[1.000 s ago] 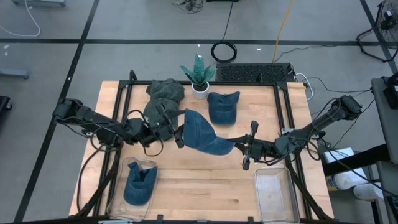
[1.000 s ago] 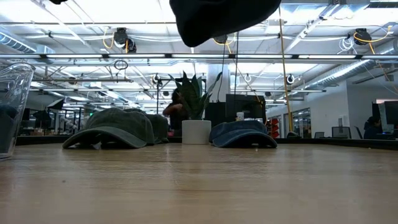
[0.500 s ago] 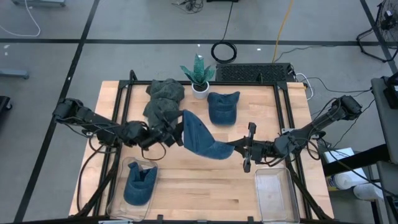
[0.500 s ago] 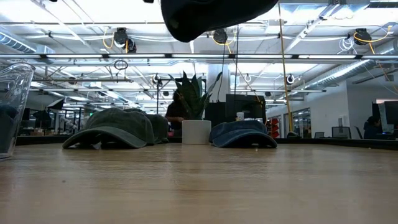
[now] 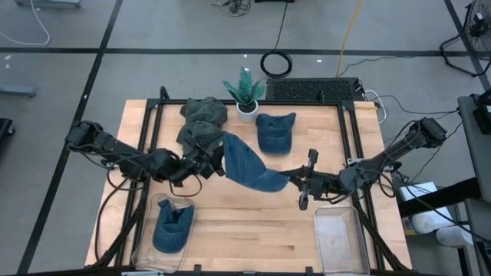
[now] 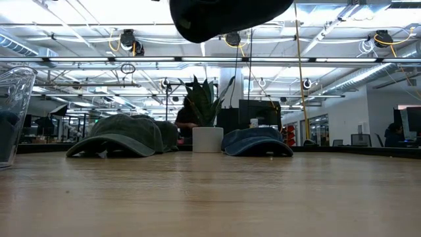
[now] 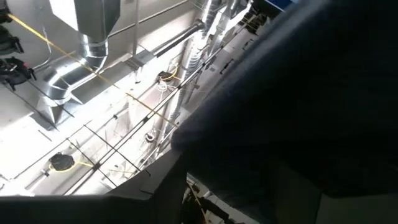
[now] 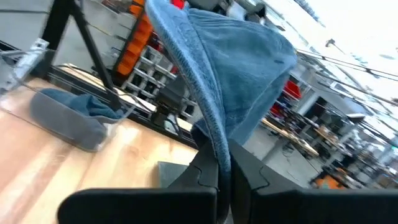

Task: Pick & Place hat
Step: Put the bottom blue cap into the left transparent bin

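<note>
Blue hat is up in the air over the middle of the surface, strung btwn both arms. Right gripper has its fingers clamped tight on the brim edge; the right wrist view shows the denim fold pinched right btwn them. Left gripper is at the crown side, fingers part-spread w/ fabric draped over them. It looks to be holding the hat from inside, prob to keep the crown open, but can't confirm the exact contact. Two-point hold likely keeps the floppy cloth from folding in on itself.

Low view: only a dark underside of the hat at the top, well clear of the wood.

Other stuff: clear bin at near-left corner already has a blue hat in it; empty-looking bin at near-right corner, prob the target. Green hats, another blue hat and a potted plant sit along the far edge.
</note>
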Tool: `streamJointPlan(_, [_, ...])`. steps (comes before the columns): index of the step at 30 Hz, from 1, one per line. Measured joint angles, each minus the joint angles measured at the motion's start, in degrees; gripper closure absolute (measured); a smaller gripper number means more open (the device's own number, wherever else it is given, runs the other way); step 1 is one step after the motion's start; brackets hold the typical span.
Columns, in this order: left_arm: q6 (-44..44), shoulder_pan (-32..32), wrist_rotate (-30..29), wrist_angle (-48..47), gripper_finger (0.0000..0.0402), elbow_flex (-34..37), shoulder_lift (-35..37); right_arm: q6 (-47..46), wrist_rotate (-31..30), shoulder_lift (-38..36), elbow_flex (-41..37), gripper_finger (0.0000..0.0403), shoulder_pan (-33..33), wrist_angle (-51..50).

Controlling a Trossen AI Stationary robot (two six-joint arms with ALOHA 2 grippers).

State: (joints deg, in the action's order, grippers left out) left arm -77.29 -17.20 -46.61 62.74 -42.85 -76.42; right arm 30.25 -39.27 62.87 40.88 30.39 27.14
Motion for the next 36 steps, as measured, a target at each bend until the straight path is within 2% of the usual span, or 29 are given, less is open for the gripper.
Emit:
streamJointPlan(8, [-0.2,-0.5,-0.9,4.4,0.0197,0.0,0.1,0.2,4.9,0.0,-0.1,0.0403,0.0,-0.8])
streamJointPlan(14, [6.3,-0.4,0.1,4.0,0.0197,0.0,0.1,0.7,5.1,0.0,-0.1,0.0403,0.0,-0.9])
streamJointPlan(20, [19.8,-0.4,-0.1,-3.7,0.0197,0.0,0.1,1.0,6.7,0.1,-0.1,0.0403,0.0,-1.1])
streamJointPlan(25, [29.3,-0.4,0.5,-14.0,0.0197,0.0,0.1,1.6,9.7,0.1,-0.1,0.0403,0.1,-1.1])
streamJointPlan(31, [40.4,-0.6,2.1,-18.7,0.0197,0.0,0.1,2.0,9.7,0.1,-0.1,0.0403,0.1,-1.0])
streamJointPlan(36, [45.3,-0.6,6.7,-25.5,0.0197,0.0,0.9,2.0,9.7,0.1,-0.1,0.0403,0.1,-1.0])
